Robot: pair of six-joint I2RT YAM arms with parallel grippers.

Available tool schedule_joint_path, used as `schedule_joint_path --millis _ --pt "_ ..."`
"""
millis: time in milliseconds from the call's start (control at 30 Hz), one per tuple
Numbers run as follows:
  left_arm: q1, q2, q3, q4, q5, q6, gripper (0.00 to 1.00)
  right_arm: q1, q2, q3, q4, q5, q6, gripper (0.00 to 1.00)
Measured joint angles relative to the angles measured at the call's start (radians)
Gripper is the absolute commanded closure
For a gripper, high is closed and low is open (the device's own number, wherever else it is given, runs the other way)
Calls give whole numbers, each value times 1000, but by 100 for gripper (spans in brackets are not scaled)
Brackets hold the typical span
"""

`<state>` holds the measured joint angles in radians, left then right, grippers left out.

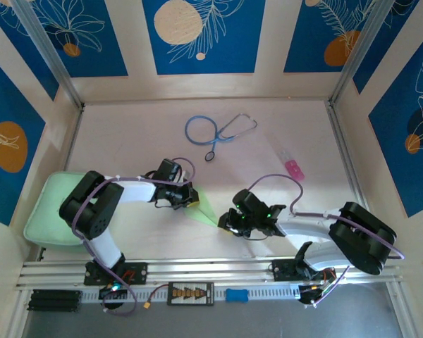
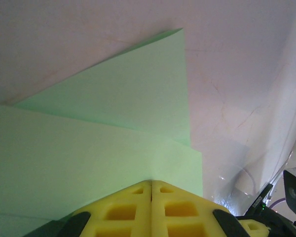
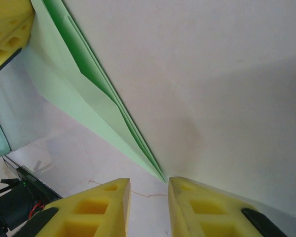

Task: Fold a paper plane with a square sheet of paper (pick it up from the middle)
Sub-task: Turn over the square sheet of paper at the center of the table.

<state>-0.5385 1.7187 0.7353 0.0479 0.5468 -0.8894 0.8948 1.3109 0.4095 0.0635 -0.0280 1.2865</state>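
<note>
The square sheet of paper is folded into a pale green paper plane (image 1: pixel 206 209), a layered dart lying between the two arms in the top view. My left gripper (image 1: pixel 190 199) is shut on its wide end. The left wrist view has the yellow fingertips (image 2: pixel 152 183) pressed together, with the green flaps (image 2: pixel 128 108) spreading out ahead. The dart's sharp tip (image 3: pixel 160 175) points at my right gripper (image 3: pixel 149 186), which is open. The tip just reaches the inner corner of the right finger (image 3: pixel 180 190). Nothing sits between those jaws.
A mint-green tray (image 1: pixel 46 211) lies at the left edge under the left arm. A blue stethoscope (image 1: pixel 218 130) and a small pink-capped bottle (image 1: pixel 290 163) lie further back. A metal rail (image 1: pixel 211 271) runs along the near edge, and walls enclose the table.
</note>
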Motion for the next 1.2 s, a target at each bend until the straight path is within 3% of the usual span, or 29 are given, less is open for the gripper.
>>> schedule_joint_path --millis 500,1200 --pt "5 0 -11 24 10 -21 92 -3 23 -13 42 -16 26 70" --pt "6 -1 -14 30 11 -29 92 -29 65 -59 262 -24 60 72"
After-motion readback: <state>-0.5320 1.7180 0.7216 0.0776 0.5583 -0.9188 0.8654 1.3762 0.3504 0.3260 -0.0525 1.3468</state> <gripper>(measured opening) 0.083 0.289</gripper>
